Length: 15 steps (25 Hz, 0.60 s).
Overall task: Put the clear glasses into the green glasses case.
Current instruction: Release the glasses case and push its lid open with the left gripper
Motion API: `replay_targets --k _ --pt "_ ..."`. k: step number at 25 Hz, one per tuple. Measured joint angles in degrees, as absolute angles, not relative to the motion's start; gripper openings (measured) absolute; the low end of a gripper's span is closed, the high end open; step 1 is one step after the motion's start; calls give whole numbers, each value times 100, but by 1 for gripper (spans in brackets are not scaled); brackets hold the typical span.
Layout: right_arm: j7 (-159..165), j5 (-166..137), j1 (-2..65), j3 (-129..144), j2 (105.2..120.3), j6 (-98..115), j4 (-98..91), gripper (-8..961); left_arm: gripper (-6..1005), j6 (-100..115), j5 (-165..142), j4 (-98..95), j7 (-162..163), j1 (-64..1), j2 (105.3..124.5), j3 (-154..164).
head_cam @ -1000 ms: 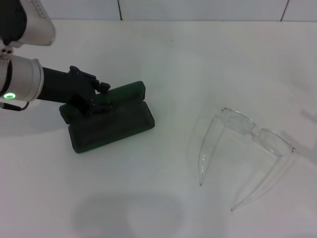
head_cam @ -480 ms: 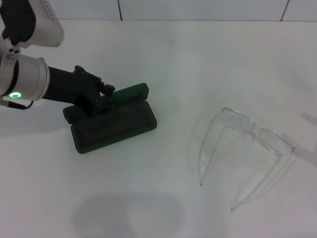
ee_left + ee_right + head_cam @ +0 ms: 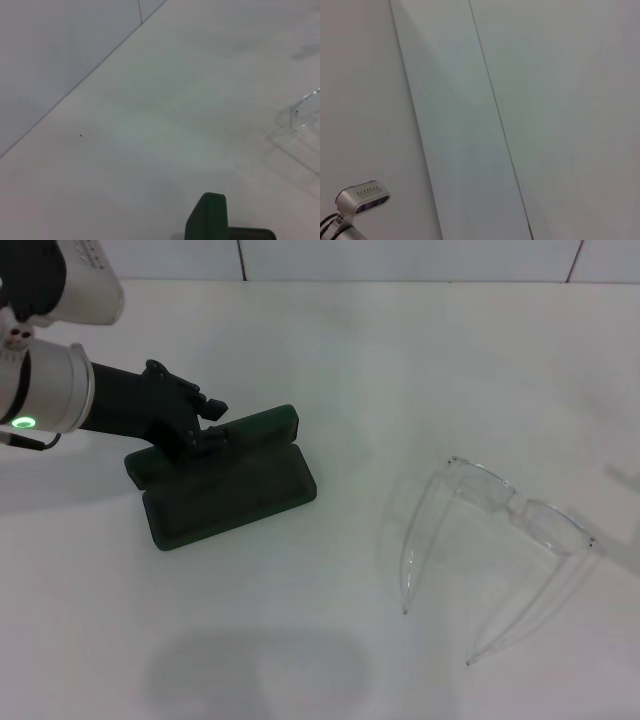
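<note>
Head view: left gripper (image 3: pixel 205 425) is working at the green glasses case (image 3: pixel 225 480) near the worktop's left edge, apparently clamped on its lid; clear glasses (image 3: pixel 495 550) are waiting toward the right edge. Lifting should be slow.

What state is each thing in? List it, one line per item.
green glasses case: open, lid raised behind the base, nothing inside, resting on the table.
clear glasses: temples unfolded, lying on the table well apart from the case, untouched.
left hand: at the case's lid edge; whether it grips cannot be told.
right hand: out of view.
</note>
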<state>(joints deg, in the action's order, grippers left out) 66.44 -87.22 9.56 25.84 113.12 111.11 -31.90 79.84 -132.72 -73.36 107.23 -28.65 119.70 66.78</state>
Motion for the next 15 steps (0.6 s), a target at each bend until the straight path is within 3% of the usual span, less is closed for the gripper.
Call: replay_targets --k 9,15 --pt "6644 -8713 976 2584 11305 11064 -3191 872 335 8060 -13268 -7374 10772 -2911 11945 6795" --pt "6622 -8725 994 2584 11306 11027 -3191 872 416 8112 -13269 -7451 10715 -2927 11944 6795"
